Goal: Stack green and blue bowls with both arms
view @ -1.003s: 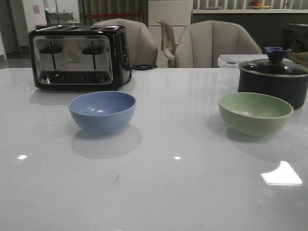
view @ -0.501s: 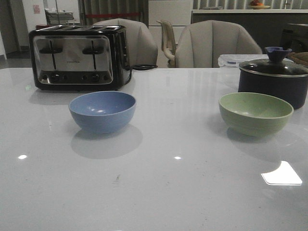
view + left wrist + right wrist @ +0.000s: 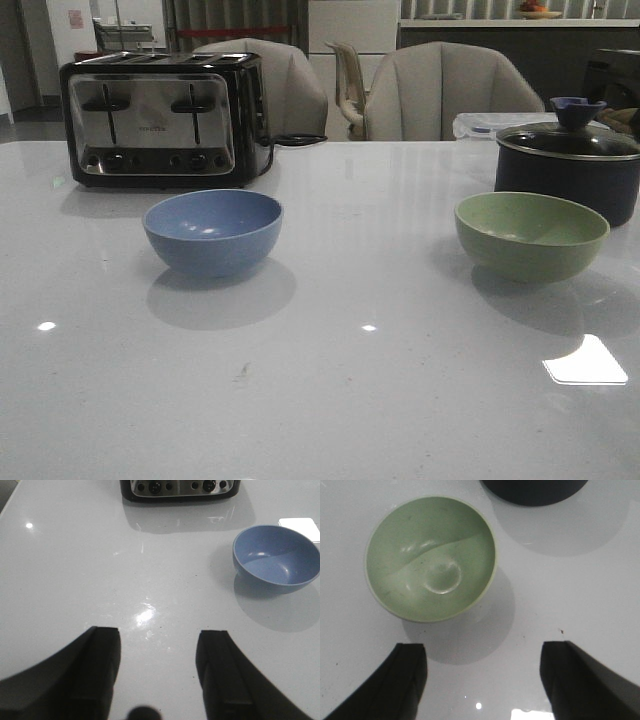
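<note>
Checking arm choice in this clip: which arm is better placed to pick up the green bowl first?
Right. The right gripper is open with the green bowl just ahead of its fingers, while the left gripper, also open, faces the blue bowl near the toaster, across the table.

The front view is bright, clear and sharp, with the room behind well visible too. Light comes from above: the glossy table (image 3: 330, 400) carries small white glints and one hard bright patch near its right edge. Soft shadows pool under the blue bowl (image 3: 212, 232) and green bowl (image 3: 531, 234) — towards the camera. The wrist views are greyer; a glare spot sits on the table in the left one, and the dark fingers (image 3: 97, 670) (image 3: 405, 680) are blurred, out of focus.
</note>
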